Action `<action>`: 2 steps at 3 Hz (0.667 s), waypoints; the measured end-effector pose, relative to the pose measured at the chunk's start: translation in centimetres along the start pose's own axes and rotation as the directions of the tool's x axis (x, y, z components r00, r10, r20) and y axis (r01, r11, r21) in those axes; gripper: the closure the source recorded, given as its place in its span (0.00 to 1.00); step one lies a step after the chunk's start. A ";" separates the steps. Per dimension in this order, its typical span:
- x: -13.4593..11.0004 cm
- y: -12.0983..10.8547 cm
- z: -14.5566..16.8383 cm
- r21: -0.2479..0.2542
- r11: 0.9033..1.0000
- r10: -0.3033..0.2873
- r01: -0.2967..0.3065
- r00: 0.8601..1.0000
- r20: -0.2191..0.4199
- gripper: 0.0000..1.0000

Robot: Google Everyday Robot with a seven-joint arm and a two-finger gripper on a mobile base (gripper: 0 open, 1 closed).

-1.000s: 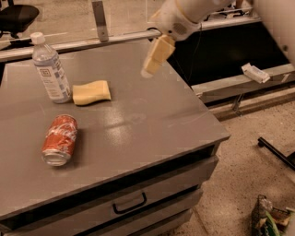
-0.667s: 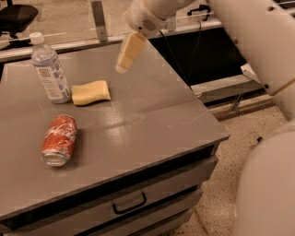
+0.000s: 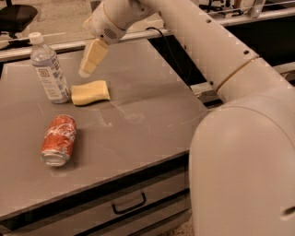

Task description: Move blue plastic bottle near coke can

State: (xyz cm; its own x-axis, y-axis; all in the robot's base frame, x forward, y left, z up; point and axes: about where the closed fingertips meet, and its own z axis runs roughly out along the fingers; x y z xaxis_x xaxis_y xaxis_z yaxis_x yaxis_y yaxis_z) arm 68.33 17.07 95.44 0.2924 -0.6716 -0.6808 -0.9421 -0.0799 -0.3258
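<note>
The blue plastic bottle (image 3: pixel 48 69) stands upright at the back left of the grey table (image 3: pixel 152 115), white cap on top. The coke can (image 3: pixel 59 139) lies on its side nearer the front left, a short way in front of the bottle. My gripper (image 3: pixel 85 70) hangs above the table, pointing down and left, just right of the bottle and over the back edge of a yellow sponge (image 3: pixel 90 92). It holds nothing that I can see.
The yellow sponge lies between the bottle and the table's middle. My white arm (image 3: pixel 239 138) fills the right side of the view. A drawer with a dark handle (image 3: pixel 129 205) is below the table's front edge. A black chair (image 3: pixel 16 14) stands at the far left.
My gripper has swung left across the back of the table, from the right rear edge to just right of the bottle. The bottle, can and sponge have not moved.
</note>
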 end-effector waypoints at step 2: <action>-4.1 1.0 7.3 -0.084 0.996 0.007 0.003 0.992 0.122 0.00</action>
State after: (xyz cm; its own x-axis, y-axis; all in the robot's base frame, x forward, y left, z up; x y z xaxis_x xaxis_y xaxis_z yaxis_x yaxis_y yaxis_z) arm 67.41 25.09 93.17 0.3035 -0.5771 -0.7582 -0.9516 -0.1436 -0.2716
